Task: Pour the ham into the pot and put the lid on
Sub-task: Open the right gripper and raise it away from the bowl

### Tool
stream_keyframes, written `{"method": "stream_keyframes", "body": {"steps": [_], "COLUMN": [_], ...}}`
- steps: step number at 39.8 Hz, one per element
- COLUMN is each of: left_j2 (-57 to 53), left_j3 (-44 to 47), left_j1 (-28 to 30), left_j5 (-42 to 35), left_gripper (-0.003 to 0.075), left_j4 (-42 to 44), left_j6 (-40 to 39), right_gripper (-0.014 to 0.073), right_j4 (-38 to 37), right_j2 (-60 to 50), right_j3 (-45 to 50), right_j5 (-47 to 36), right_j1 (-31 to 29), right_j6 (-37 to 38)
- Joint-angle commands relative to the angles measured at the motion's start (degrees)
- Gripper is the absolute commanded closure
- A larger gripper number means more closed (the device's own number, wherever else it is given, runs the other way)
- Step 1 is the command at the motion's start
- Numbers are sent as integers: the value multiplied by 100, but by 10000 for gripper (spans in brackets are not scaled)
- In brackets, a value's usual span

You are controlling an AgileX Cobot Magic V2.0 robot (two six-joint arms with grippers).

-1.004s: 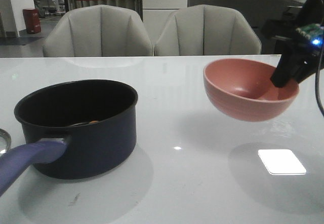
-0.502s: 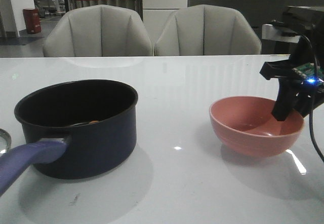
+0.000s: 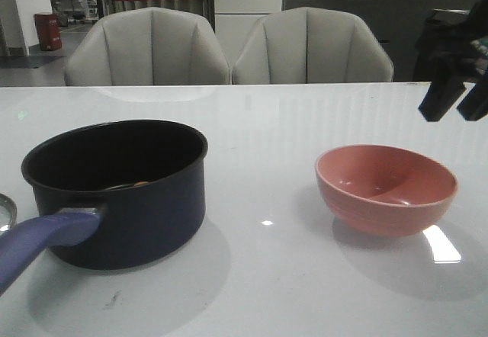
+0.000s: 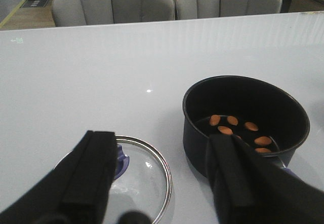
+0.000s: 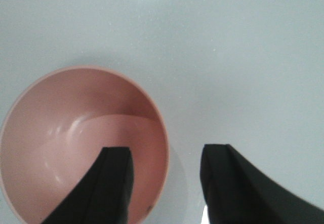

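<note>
A glossy white table holds a dark navy round saucepan on the left side of the front view, its long purple-blue handle pointing toward the camera. Small orange-pink diced ham chunks lie scattered on the pot's floor, seen clearly from the left wrist view; from the front only a sliver of orange shows inside. A round glass lid with a steel rim lies flat on the table just beside the pot, on the robot's left, with its purple-blue knob partly hidden behind a finger. The left gripper hangs above the lid and pot with its black fingers spread wide, holding nothing. On the right side of the table sits a pink round bowl, upright and with nothing visible inside. The right gripper hovers in the air above and behind the bowl's right edge, apart from it. In the right wrist view its two black fingers stand well apart, one over the bowl's inside and one outside its rim, gripping nothing. Two grey padded chairs stand behind the table.
</note>
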Motion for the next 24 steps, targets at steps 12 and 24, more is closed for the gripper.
{"method": "stream_keyframes", "body": {"steps": [12,24], "left_j2": [68,68], "left_j3": [-150,-150], "left_j1": [-44,-44], "left_j5": [-471,-485], "left_gripper": [292,292], "left_j4": [-24,-24], "left_j6": [-23,-23], "right_gripper": [167,167], "right_j4": [22,22], "right_j2": [-2699,-4819], "right_j3": [1847,2868], "right_j5": [-2236,-2567], "right_j1": [192,983], "right_j6": [-90,-90]}}
